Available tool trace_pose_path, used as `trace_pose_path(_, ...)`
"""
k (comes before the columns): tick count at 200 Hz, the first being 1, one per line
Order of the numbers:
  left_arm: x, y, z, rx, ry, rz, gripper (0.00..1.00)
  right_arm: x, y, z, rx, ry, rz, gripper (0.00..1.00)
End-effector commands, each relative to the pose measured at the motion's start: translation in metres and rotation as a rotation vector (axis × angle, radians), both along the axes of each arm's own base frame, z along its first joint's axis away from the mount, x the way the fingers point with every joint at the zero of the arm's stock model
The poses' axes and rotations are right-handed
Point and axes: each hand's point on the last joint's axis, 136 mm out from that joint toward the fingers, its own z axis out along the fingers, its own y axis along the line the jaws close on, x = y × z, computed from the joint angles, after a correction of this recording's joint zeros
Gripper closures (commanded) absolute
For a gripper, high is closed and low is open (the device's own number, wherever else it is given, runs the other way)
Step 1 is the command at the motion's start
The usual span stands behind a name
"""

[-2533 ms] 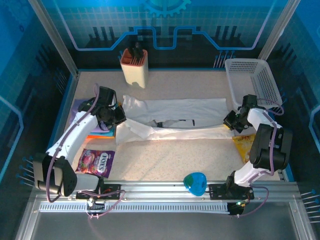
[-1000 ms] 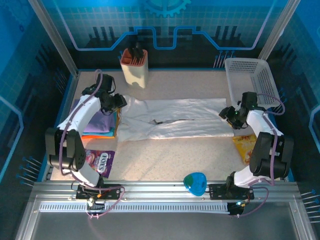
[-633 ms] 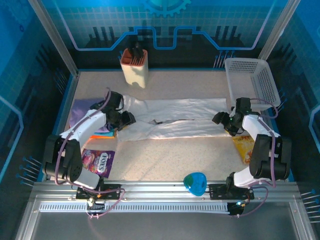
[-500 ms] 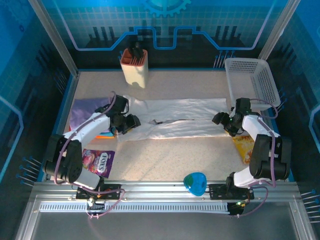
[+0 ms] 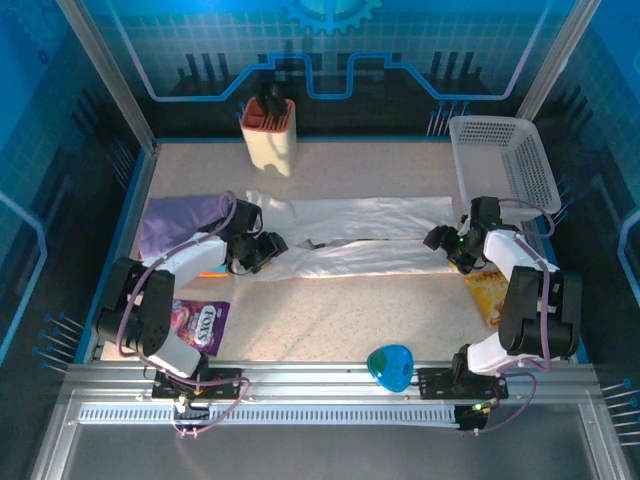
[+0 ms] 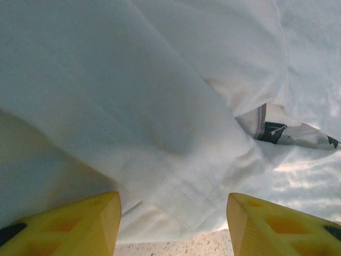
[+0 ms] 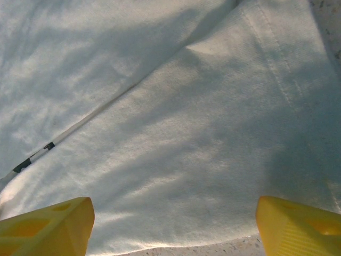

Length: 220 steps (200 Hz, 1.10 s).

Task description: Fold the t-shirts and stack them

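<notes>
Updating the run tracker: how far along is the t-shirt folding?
Done: white t-shirt folded lengthwise into a strip; lavender garment lies folded at left. In hand: nothing gripped; left gripper and right gripper hang open over its ends. Left: fold it shorter, stack.

From above, the left arm (image 5: 185, 255) lies across the folded lavender garment (image 5: 170, 222), and just a sliver of the orange-edged garment (image 5: 212, 270) peeks from under it; its lower link covers part of the snack packet (image 5: 200, 325). The left pincer (image 5: 268, 248) hides the left end of the white t-shirt (image 5: 370, 215), the right pincer (image 5: 438, 240) its right end. The right arm (image 5: 530, 290) overlaps the yellow packet (image 5: 482, 292). The shirt's dark marks (image 5: 318, 245) are too small to read. In the wrist views the picture's lower edge cuts the yellow fingers (image 6: 69, 226), and the shirt runs off the top and sides.
</notes>
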Motion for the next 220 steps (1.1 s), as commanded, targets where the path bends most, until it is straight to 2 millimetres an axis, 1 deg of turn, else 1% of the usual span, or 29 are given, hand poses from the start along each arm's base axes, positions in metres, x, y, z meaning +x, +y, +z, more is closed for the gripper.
trace_pose_path(1, 0.004, -0.001, -0.009, 0.003, 0.016, 0.005, 0.44, 0.001, 0.003, -0.002, 0.001, 0.006, 0.020, 0.20)
trace_pose_path(33, 0.003, 0.000, -0.010, 0.011, 0.025, 0.006, 0.44, 0.002, 0.001, 0.002, -0.003, 0.000, 0.016, 0.20)
trace_pose_path(54, 0.002, 0.003, -0.013, 0.033, 0.024, 0.004, 0.45, 0.002, 0.000, 0.000, 0.000, 0.001, 0.013, 0.20)
trace_pose_path(77, 0.008, 0.004, -0.014, 0.041, 0.013, 0.008, 0.47, 0.003, 0.002, -0.002, 0.009, 0.008, 0.014, 0.21)
trace_pose_path(97, 0.016, 0.005, -0.009, 0.050, -0.014, 0.015, 0.50, 0.004, 0.001, 0.000, 0.007, 0.006, 0.016, 0.21)
trace_pose_path(136, 0.030, 0.005, -0.005, 0.071, -0.037, 0.008, 0.68, 0.002, -0.001, 0.000, 0.007, 0.011, 0.012, 0.22)
trace_pose_path(168, 0.036, 0.004, -0.003, 0.076, -0.044, 0.009, 0.83, 0.001, -0.003, 0.001, 0.008, 0.013, 0.008, 0.23)
trace_pose_path(197, 0.042, 0.001, 0.004, 0.070, -0.061, 0.001, 1.00, 0.001, -0.005, 0.000, 0.017, 0.015, 0.001, 0.23)
trace_pose_path(220, 0.046, -0.001, 0.009, 0.066, -0.066, -0.011, 1.00, 0.000, -0.006, 0.000, 0.023, 0.018, -0.003, 0.24)
